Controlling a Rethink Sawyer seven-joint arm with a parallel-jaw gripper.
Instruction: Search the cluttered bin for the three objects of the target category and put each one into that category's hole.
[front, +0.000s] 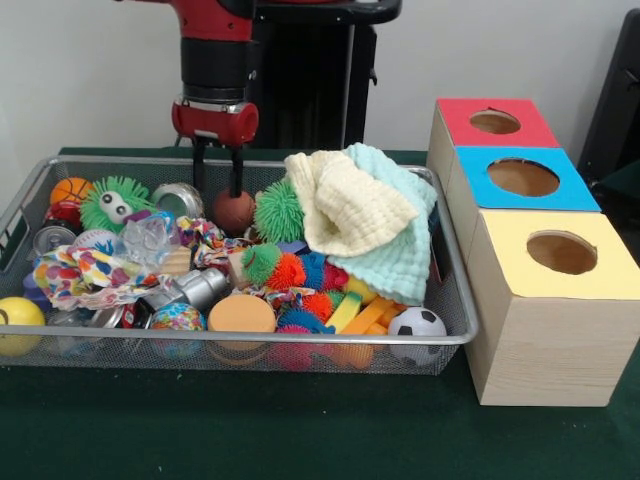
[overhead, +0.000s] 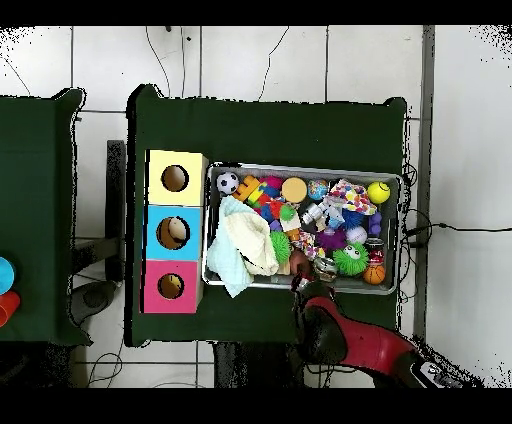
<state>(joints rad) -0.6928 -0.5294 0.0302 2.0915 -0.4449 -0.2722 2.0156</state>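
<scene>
My gripper (front: 218, 190) hangs over the back of the wire bin (front: 250, 340), open, its two black fingers spread. A dark brown ball (front: 233, 212) lies just under the right-hand finger; I cannot tell whether they touch. From overhead the gripper (overhead: 301, 281) is at the bin's near rim (overhead: 300, 168), beside the brown ball (overhead: 298, 265). Other balls in the bin are a soccer ball (front: 417, 325), a yellow ball (front: 18, 318) and a small basketball (front: 70, 190). Three boxes with round holes stand beside the bin: red (front: 494, 122), blue (front: 523, 177) and yellow (front: 561, 252).
A cream cloth (front: 350, 205) and a mint cloth (front: 400, 250) are heaped at the bin's right end. Spiky rubber toys (front: 278, 210), a green furry toy with eyes (front: 115, 203), metal cans (front: 180, 198) and a patterned rag (front: 80, 275) crowd the remaining space.
</scene>
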